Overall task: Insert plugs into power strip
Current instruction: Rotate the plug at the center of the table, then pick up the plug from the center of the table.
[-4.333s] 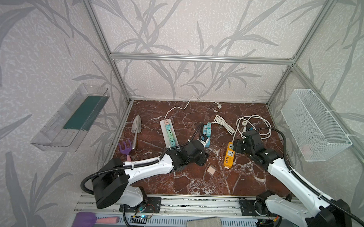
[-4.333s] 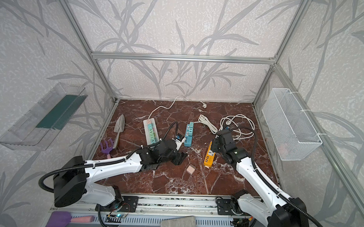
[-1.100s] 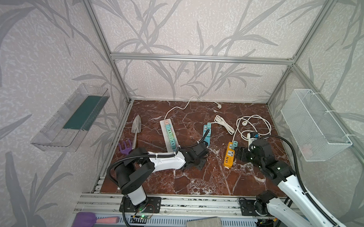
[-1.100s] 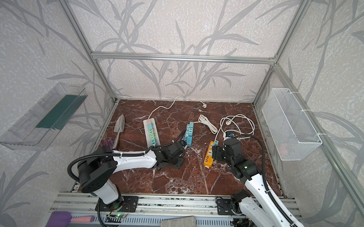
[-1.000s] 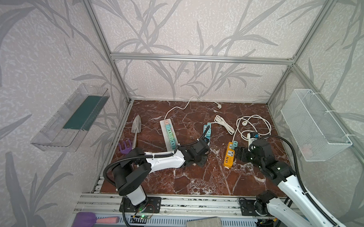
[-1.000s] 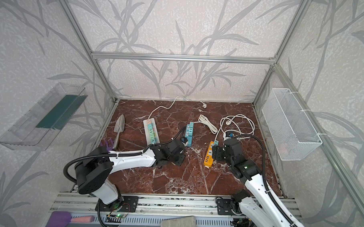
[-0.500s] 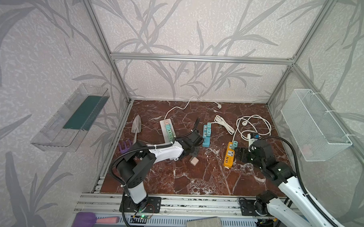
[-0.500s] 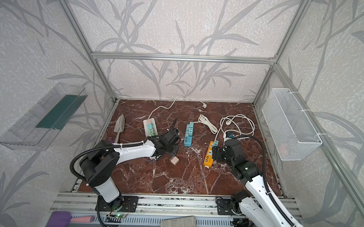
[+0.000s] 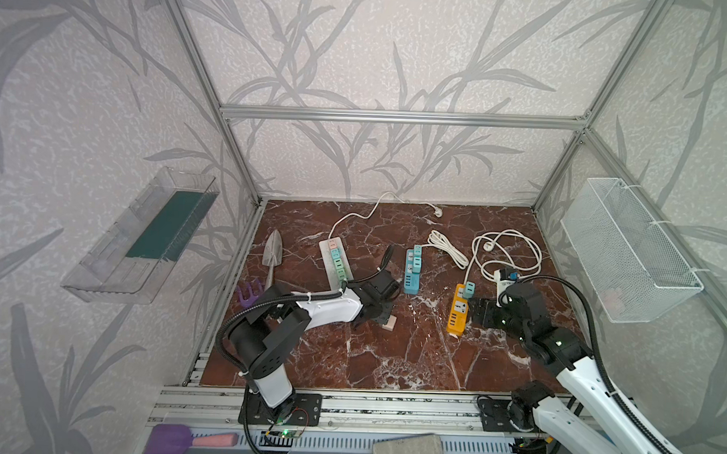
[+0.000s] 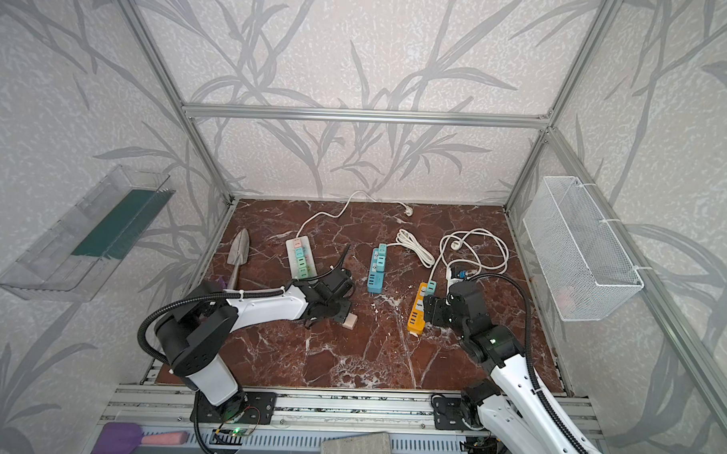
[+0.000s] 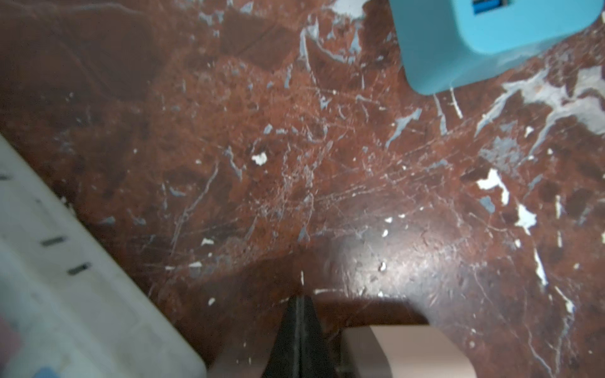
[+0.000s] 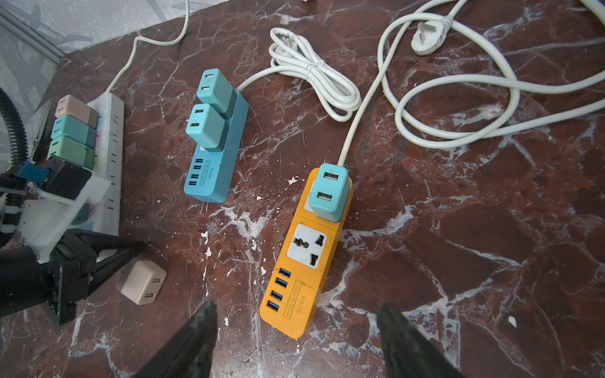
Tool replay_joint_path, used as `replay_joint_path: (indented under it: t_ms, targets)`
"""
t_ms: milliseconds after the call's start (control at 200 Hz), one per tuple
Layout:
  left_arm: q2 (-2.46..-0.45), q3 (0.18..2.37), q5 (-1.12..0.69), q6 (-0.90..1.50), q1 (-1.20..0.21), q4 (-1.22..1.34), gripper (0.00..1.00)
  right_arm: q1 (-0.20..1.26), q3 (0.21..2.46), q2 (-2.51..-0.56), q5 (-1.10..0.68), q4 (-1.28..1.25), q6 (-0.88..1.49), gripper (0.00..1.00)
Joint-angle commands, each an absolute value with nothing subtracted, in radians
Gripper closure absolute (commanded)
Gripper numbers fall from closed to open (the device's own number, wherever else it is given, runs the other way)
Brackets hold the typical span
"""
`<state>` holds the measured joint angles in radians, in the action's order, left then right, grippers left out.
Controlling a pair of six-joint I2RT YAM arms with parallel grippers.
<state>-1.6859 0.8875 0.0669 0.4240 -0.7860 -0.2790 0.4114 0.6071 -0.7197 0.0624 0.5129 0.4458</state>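
Now on the tabletop (image 9: 411, 362): we see one plug loose; the strips already carry the others.
Left arm (image 9: 330, 310): it has swung from the middle toward 10 o'clock and ends by the near end of the white power strip (image 12: 113, 137).
Right arm (image 9: 557, 347): drawn back toward 5 o'clock, off the orange strip (image 9: 457, 314).
White power strip: bare slots show in the left wrist view, so we judge it the likely target.
Pink plug (image 9: 389, 323): it was shoved toward 10 o'clock with the arm. It now lies on its side just beside the left pincer (image 11: 299, 327), with its prongs hidden.
Left pincer: fully closed with nothing gripped, tips low at the tabletop.
Right pincer (image 12: 298, 314): spread wide and empty, hovering at the orange strip's near end.
Meaning: we judge the nudge done; pickup and insertion remain.
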Motion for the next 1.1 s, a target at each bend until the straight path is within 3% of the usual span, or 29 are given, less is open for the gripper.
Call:
replay_joint_path:
  t_ms: [0, 245, 455, 590, 705, 1095]
  targets:
    - [-1.64, 0.856, 0.058, 0.462, -0.82, -0.32, 1.0, 0.412, 0.597, -0.693, 0.039, 0.509, 0.457, 0.23]
    - [-1.601, 0.81, 0.068, 0.556, -0.931, -0.309, 1.0, 0.413, 0.592, -0.656, 0.03, 0.532, 0.459, 0.23]
    - [-1.545, 0.834, 0.211, 0.588, -0.959, -0.427, 1.0, 0.411, 0.603, -0.634, 0.035, 0.557, 0.454, 0.23]
    - [-1.511, 0.892, 0.25, 0.603, -0.959, -0.505, 0.71, 0.413, 0.599, -0.635, 0.031, 0.556, 0.454, 0.23]
    - [-1.531, 0.958, 0.194, 0.657, -0.964, -0.546, 0.57, 0.413, 0.592, -0.64, 0.035, 0.55, 0.455, 0.23]
    - [-1.66, 1.054, 0.088, 0.862, -0.987, -0.568, 0.39, 0.413, 0.581, -0.646, 0.055, 0.521, 0.44, 0.13]
